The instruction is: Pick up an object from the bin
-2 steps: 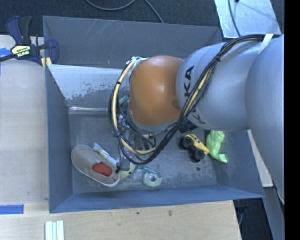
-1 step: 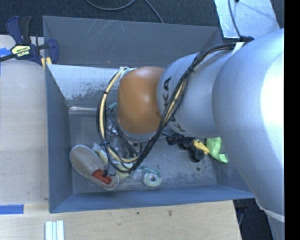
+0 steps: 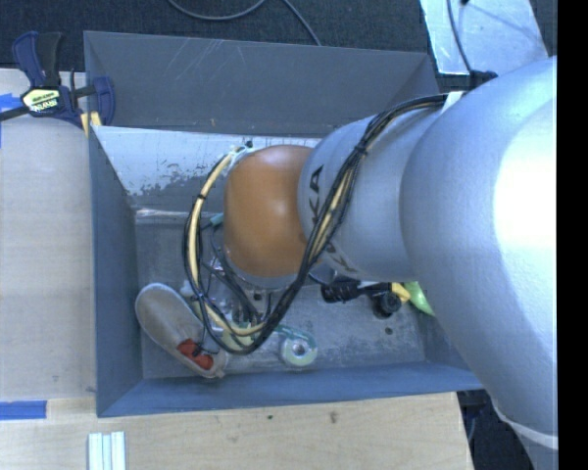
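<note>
While low inside bin at lower centre, cannot tell spread of gripper; nearby: one grey shoe, one tape roll.

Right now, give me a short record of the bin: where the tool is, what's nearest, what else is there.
position: tool low in the bin, left of middle, under the orange wrist cover
nearest: grey oval thing with a red part, just left of the tool
also near: small pale ring, by the near wall
farther right: black piece, yellow-green piece
grasp: cannot tell
</note>
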Controlling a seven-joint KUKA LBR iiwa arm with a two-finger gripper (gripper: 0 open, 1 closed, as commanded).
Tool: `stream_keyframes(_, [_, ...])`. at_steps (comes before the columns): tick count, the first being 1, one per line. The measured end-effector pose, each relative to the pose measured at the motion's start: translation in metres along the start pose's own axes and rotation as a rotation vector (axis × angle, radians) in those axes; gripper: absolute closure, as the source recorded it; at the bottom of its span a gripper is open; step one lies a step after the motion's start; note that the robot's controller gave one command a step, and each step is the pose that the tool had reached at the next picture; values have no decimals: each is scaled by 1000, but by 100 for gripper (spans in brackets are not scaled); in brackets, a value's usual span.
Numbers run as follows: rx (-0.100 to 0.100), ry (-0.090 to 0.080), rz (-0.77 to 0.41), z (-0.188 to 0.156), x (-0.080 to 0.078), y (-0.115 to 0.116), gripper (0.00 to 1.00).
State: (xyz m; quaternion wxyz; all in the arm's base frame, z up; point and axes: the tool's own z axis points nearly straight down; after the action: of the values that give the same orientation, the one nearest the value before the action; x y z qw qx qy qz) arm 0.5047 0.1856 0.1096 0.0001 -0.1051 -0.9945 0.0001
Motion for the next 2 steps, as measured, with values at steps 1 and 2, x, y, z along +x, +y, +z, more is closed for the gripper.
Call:
stream_keyframes(1, [-3,-6,151,-7,-5,21,0])
stream_keyframes(2, [-3,-2,177,36,-55,33,0])
